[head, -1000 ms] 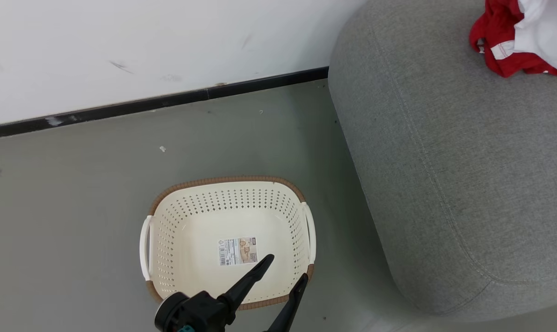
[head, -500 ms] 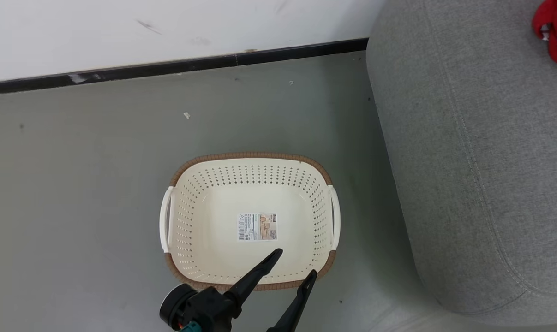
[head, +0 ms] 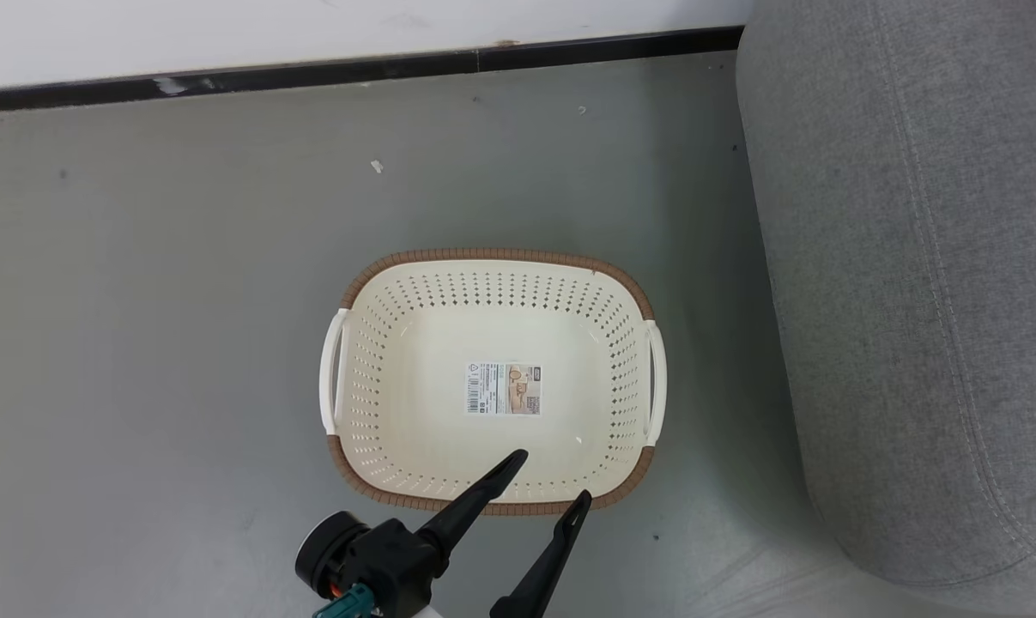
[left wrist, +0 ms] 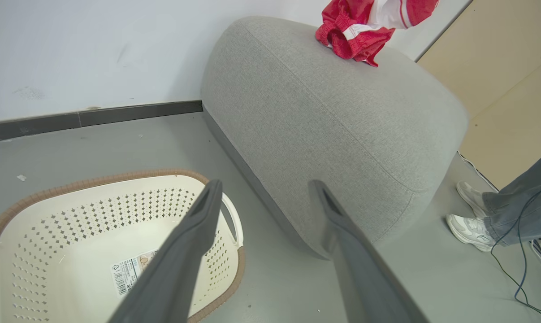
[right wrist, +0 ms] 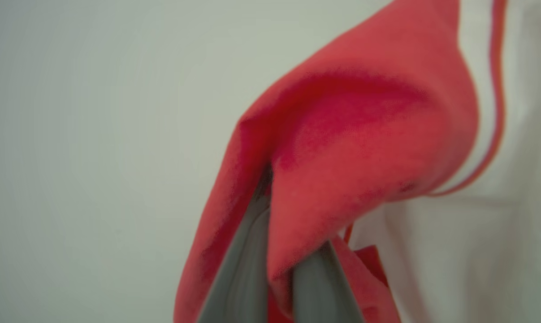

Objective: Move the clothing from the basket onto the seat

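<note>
Basket (head: pixel 500 257), holding no garment, sits under the spread fingers of the left gripper (head: pixel 550 477). Clothing (left wrist: pixel 357 33) hangs onto the far end of the seat (left wrist: pixel 333 121), well beyond them, pinched by the right gripper (right wrist: pixel 288 251). Probably only release is left.

The view from the head is swinging left and down, so the basket (head: pixel 492 257) is sliding toward mid-frame and the sofa (head: pixel 912 257) rightward; the left gripper (head: pixel 551 475) is perhaps drawing back toward the basket's near rim.

clothing (right wrist: pixel 364 134) blurred, hiding right gripper (right wrist: pixel 290 233) fingertips, person (left wrist: pixel 517 211) cut off at legs
</note>
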